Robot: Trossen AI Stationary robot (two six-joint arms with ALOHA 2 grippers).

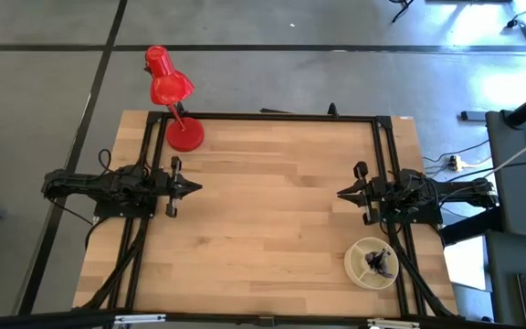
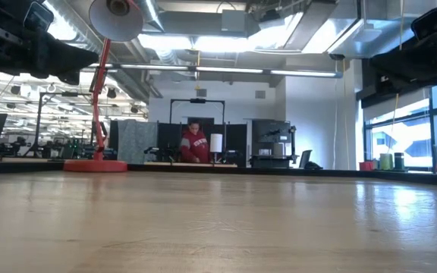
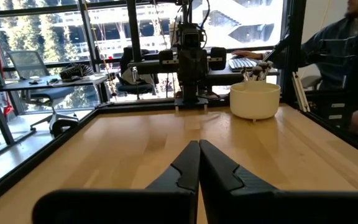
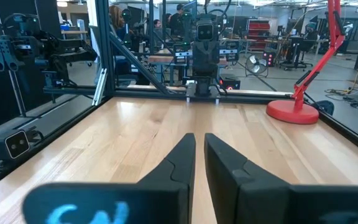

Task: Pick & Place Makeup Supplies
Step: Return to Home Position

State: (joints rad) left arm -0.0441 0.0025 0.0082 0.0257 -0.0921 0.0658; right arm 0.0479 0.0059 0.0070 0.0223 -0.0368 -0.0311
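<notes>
The makeup brushes (image 1: pixel 380 263) are slim dark sticks standing together in a round cream bowl (image 1: pixel 358 265) near the table's right near corner. In the left wrist view their tips (image 3: pixel 257 70) stick up above the bowl's rim (image 3: pixel 253 91). My left gripper (image 1: pixel 194 187) hovers shut over the left side of the table and points toward the right. My right gripper (image 1: pixel 342 193) hovers shut over the right side, pointing left, just to the far side of the bowl. Both show shut in their wrist views (image 3: pixel 199 147) (image 4: pixel 199 139). Neither touches anything.
A red desk lamp stands on its round base (image 1: pixel 184 135) near the table's far left corner, and its head (image 1: pixel 164 75) reaches beyond the far edge. Bare wood (image 1: pixel 272 210) lies between the two grippers. A black frame (image 1: pixel 272 117) borders the table. People are in the room beyond.
</notes>
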